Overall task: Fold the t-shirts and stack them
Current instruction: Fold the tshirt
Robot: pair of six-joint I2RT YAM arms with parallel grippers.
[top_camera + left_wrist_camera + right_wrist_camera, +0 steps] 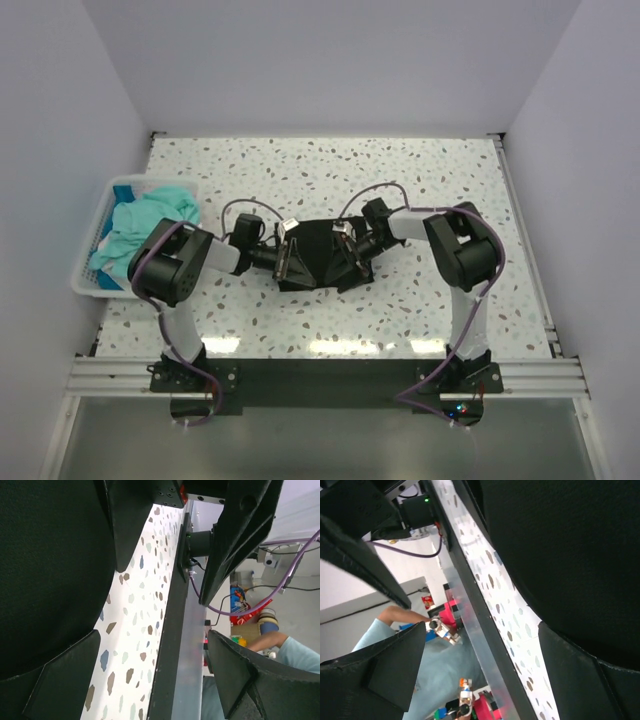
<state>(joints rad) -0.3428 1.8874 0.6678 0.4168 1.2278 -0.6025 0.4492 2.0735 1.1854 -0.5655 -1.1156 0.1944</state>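
Observation:
A black t-shirt (318,250) lies as a small folded bundle at the middle of the table. It fills the left side of the left wrist view (50,570) and the upper right of the right wrist view (570,550). My left gripper (289,263) (150,680) lies sideways at its left edge, jaws open, with only table showing between the fingers (60,680). At the right edge, my right gripper (348,254) (485,675) is open too, one finger (580,675) next to the cloth. Teal t-shirts (150,222) are heaped in the basket.
The white slatted basket (92,285) stands at the table's left edge, close to the left arm's elbow. The speckled table (400,180) is walled at the back and sides. A metal rail (330,375) runs along the near edge; a person (435,670) is beyond it.

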